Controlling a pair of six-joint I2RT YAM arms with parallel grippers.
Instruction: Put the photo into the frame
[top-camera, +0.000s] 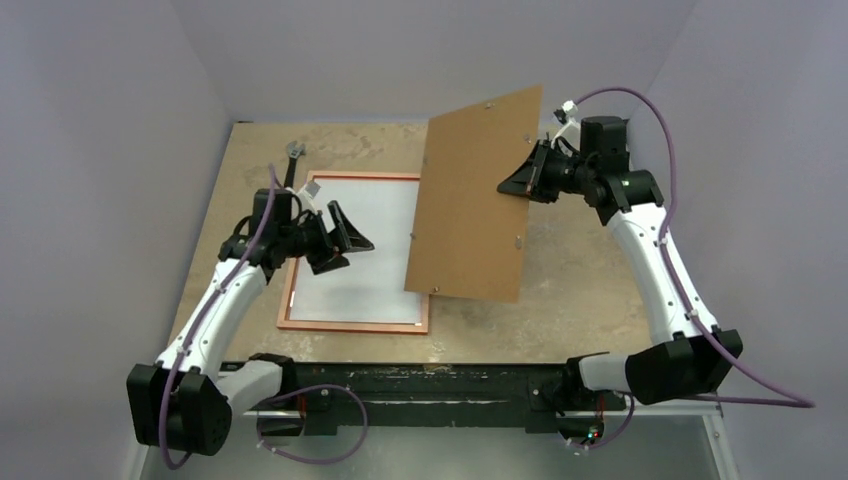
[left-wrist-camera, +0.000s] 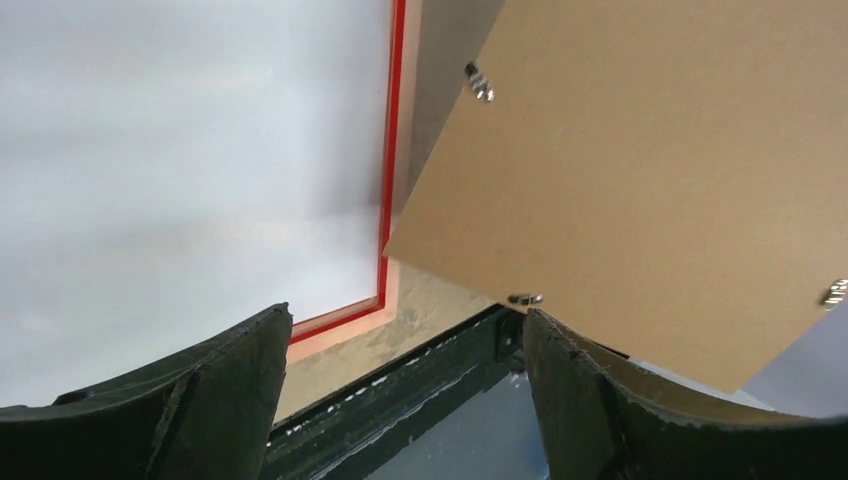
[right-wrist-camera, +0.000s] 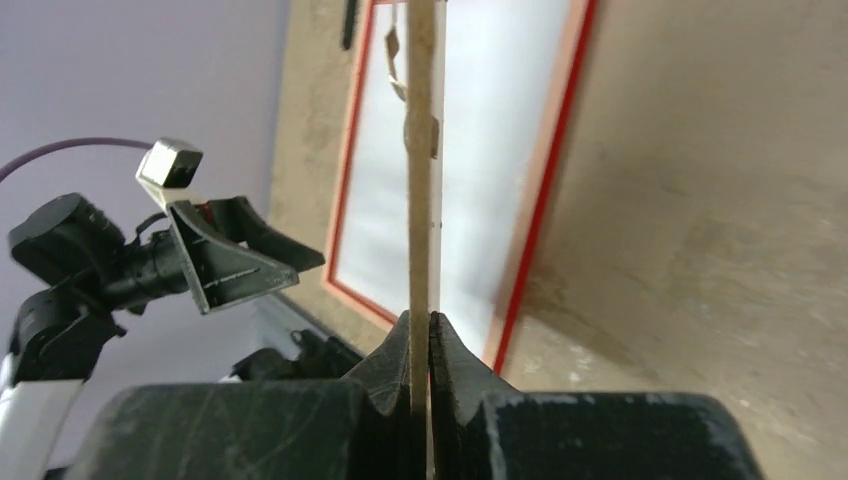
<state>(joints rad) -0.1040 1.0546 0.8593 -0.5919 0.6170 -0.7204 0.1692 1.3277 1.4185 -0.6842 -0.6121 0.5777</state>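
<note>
The frame (top-camera: 350, 326) lies flat on the table's left half, pale copper back up, with its red inner edge (left-wrist-camera: 388, 150) showing. A plain white sheet, the photo (top-camera: 365, 250) face down, fills it; no print shows. My left gripper (top-camera: 355, 253) hovers over the frame's left part, open and empty (left-wrist-camera: 407, 315). My right gripper (top-camera: 508, 185) is shut on the right edge of a brown backing board (top-camera: 470, 200). The board is lifted and tilted, overlapping the frame's right side. In the right wrist view the board (right-wrist-camera: 421, 150) stands edge-on between the pinching jaws (right-wrist-camera: 421, 318).
A small black object (top-camera: 294, 152) lies at the back left of the tan tabletop (top-camera: 580, 280). A black rail (top-camera: 420, 380) runs along the near edge between the arm bases. Purple walls close in on three sides.
</note>
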